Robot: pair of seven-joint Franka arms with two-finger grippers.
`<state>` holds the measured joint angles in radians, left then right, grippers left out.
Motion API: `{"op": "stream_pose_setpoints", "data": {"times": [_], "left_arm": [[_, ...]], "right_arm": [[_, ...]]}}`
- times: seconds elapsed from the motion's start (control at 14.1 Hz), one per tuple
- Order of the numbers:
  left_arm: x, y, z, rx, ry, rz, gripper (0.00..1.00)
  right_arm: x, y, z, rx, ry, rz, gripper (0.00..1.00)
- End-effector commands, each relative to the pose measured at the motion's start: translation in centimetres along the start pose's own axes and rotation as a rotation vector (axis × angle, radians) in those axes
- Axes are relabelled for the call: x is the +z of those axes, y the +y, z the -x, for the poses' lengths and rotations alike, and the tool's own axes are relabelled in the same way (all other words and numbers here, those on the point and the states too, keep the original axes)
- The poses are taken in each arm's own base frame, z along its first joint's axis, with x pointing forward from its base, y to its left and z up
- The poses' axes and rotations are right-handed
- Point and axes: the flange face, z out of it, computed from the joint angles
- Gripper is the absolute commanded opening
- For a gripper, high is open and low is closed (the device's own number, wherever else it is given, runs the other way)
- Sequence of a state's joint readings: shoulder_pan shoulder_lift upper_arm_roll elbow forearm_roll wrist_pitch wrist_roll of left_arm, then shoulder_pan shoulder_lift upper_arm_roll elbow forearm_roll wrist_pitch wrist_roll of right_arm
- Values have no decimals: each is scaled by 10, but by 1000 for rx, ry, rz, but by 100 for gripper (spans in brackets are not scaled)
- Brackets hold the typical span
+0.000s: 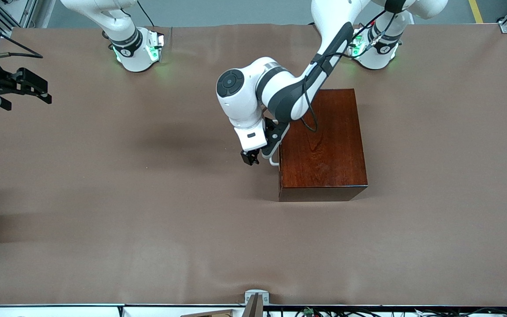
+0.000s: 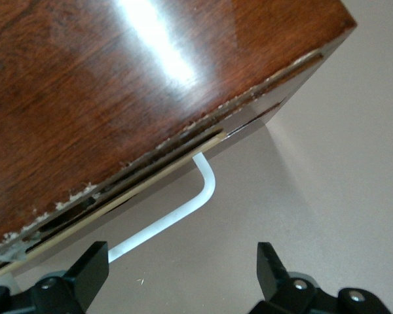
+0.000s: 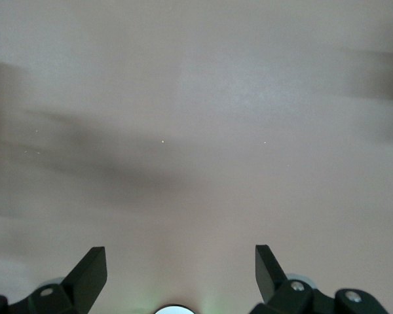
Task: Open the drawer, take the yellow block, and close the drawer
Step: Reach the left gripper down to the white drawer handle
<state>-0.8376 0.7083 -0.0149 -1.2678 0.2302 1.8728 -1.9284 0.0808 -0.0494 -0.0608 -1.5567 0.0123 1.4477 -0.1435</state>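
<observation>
Clearly lining up a pull, the left gripper point(image 1: 253, 157), fingers spread, hovers beside the shut drawer point(image 2: 118, 196)'s white handle point(image 2: 183, 209); the right gripper point(image 1: 27, 88), likewise spread and empty, waits well away from the handle.

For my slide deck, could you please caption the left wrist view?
Open left gripper poised at the white handle of the closed drawer in the glossy wooden box.

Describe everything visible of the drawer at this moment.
The drawer is shut: only a thin pale wood edge shows in the slot of the glossy reddish-brown wooden box, on the side facing the right arm's end of the table. Its white bar handle sticks out level above the table, bent at the corner. The left gripper hangs open just in front of the handle, its fingers to either side, not touching it. The drawer's inside is hidden.
</observation>
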Motion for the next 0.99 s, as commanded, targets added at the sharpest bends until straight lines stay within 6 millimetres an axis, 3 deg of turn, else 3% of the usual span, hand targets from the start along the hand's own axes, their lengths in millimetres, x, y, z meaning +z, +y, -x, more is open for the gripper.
{"op": "stream_pose_setpoints", "data": {"times": [0.0, 0.36, 0.5, 0.92], "left_arm": [[-5, 2, 0, 126, 18, -1, 100], [-4, -3, 13, 544, 12, -9, 100], [0, -9, 28, 679, 14, -19, 100], [21, -17, 43, 1022, 8, -60, 100]], "right_arm": [[-3, 1, -1, 1, 4, 5, 100], [-2, 2, -1, 4, 3, -1, 100], [-2, 2, -1, 4, 3, -1, 100], [-2, 0, -2, 1, 3, -1, 100]]}}
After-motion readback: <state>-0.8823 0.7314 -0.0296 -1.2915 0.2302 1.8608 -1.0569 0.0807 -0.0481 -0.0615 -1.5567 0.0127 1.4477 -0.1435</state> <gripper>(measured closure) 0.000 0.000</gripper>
